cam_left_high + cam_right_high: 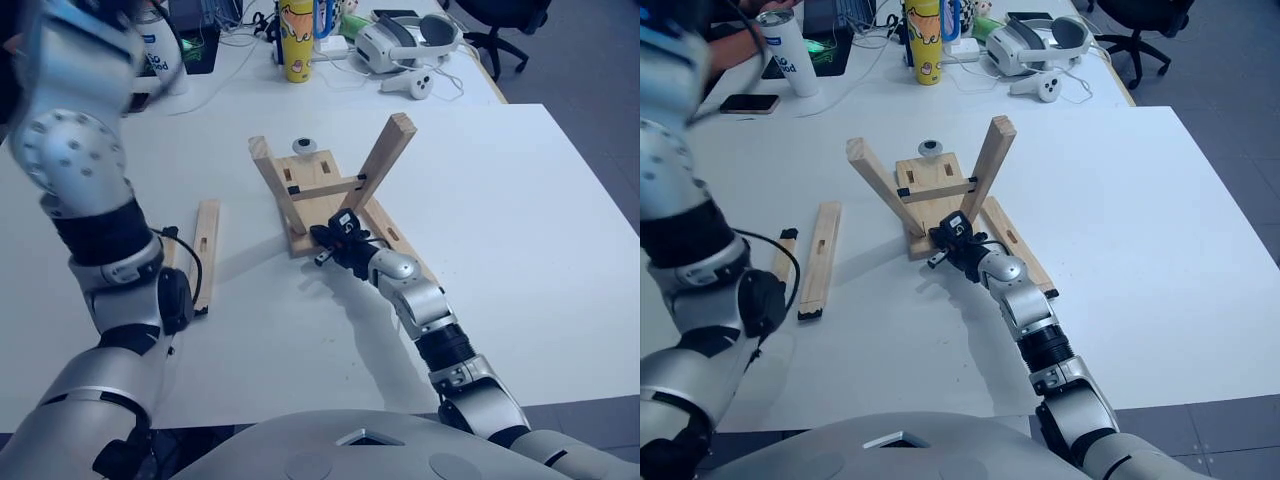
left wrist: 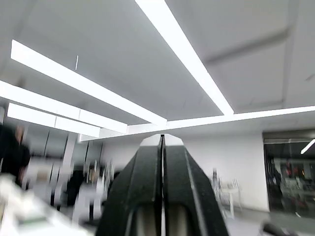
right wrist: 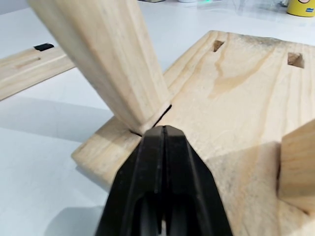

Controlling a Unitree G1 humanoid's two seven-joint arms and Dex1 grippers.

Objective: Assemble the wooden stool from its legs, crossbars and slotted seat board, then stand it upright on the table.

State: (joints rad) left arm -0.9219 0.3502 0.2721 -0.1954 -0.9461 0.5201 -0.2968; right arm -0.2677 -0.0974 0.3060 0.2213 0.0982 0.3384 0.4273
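The slotted seat board [image 1: 932, 178] lies flat on the white table with two legs [image 1: 880, 187] [image 1: 989, 160] standing up out of it, splayed apart and joined by a crossbar [image 1: 938, 191]. My right gripper [image 1: 948, 243] is shut and empty at the board's near edge. In the right wrist view its tip [image 3: 163, 131] rests at the foot of one leg [image 3: 106, 54], where it enters the seat board [image 3: 241, 93]. A further leg [image 1: 1016, 246] lies flat beside the board on the right. Two loose pieces [image 1: 821, 257] [image 1: 786, 255] lie at the left. My left gripper [image 2: 162, 141] is shut, raised and pointing at the ceiling.
At the far edge of the table stand a yellow cup [image 1: 297, 42], a white headset [image 1: 403, 40] with its controller [image 1: 410, 85], a can [image 1: 786, 52] and a phone [image 1: 750, 102]. A small round object [image 1: 305, 147] sits just behind the seat board.
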